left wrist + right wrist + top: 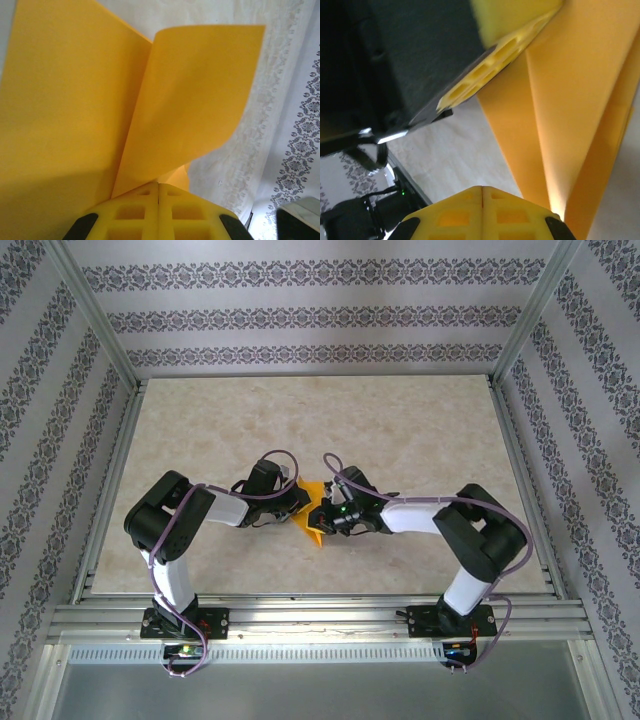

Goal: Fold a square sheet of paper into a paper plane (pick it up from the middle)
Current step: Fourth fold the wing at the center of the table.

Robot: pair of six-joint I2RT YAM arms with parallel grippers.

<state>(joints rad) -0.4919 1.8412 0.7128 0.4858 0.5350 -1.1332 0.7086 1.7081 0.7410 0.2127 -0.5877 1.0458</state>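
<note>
The thin bright orange paper sheet looks matt and smooth. The yellow latticed plastic fingers are dull; the silver metal frame rail gleams softly.

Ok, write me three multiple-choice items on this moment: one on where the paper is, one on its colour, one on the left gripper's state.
1. Where is the square sheet of paper?
A. Between the left gripper and the right gripper, near the middle of the table.
B. At the table's far left corner.
C. On the rail by the bases.

2. What colour is it?
A. Blue.
B. White.
C. Orange.

3. How do the left gripper's jaws stand?
A. Wide open.
B. Shut on the paper.
C. Shut on nothing.

Answers:
1 A, the top view shows the sheet where both grippers meet.
2 C, the sheet is orange in every view.
3 B, the left wrist view shows the jaws closed with the sheet rising from their seam.
</note>
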